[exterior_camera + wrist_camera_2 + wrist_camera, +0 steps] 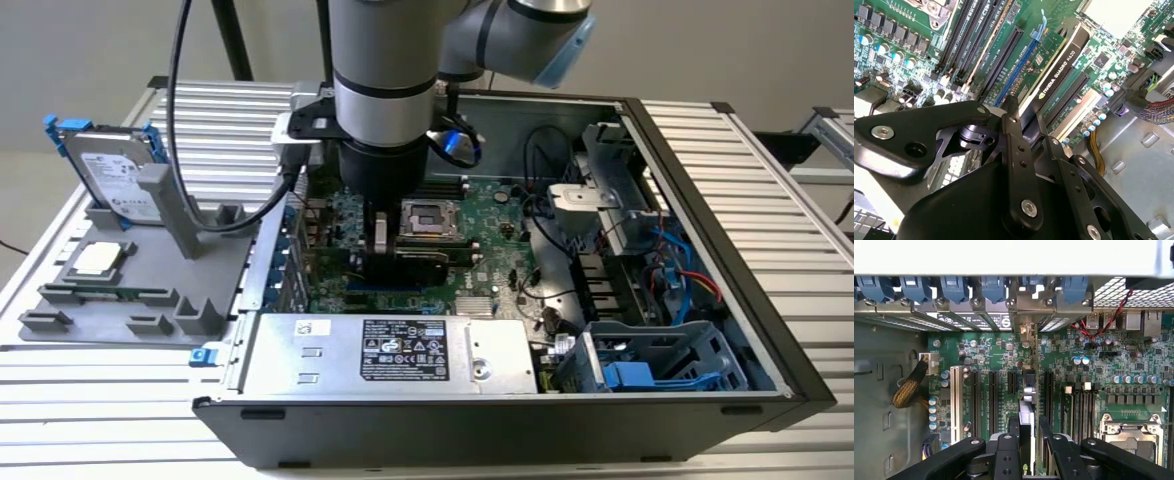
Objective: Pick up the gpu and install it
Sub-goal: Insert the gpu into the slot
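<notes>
Claw (1024,120) gripping gpu (1056,65) (edge-on), over motherboard (989,355) slot

Setting: robotics lab or test bench for computer assembly. Evidence: industrial robot arm (384,90) reaching into an opened desktop computer case (747,250) with motherboard (494,235) exposed; tabletop (120,400) built of ribbed aluminium profile; grey moulded parts fixture (127,290) holding a hard drive (114,175) upright at the exterior view's left; plain pale wall behind.
</notes>
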`<action>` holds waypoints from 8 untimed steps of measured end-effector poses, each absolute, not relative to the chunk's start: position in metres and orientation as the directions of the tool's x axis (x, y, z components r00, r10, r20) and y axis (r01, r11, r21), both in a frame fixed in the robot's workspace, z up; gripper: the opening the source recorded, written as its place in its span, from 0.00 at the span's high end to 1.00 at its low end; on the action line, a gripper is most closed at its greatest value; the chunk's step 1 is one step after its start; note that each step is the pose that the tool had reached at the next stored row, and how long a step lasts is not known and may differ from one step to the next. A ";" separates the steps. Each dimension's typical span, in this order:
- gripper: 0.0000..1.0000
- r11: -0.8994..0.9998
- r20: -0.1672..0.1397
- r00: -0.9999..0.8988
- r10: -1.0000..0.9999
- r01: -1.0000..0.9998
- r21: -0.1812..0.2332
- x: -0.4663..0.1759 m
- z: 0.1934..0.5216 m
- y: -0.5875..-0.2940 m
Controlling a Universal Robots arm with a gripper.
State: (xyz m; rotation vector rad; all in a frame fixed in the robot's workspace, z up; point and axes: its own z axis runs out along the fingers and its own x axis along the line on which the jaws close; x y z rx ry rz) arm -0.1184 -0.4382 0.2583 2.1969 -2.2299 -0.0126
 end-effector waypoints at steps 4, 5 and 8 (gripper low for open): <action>1.00 0.015 0.003 -0.015 -1.000 -1.000 0.014 -0.118 0.258 -0.438; 1.00 0.015 0.002 -0.015 -1.000 -1.000 0.014 -0.118 0.258 -0.438; 1.00 0.015 0.002 -0.015 -1.000 -1.000 0.014 -0.118 0.258 -0.438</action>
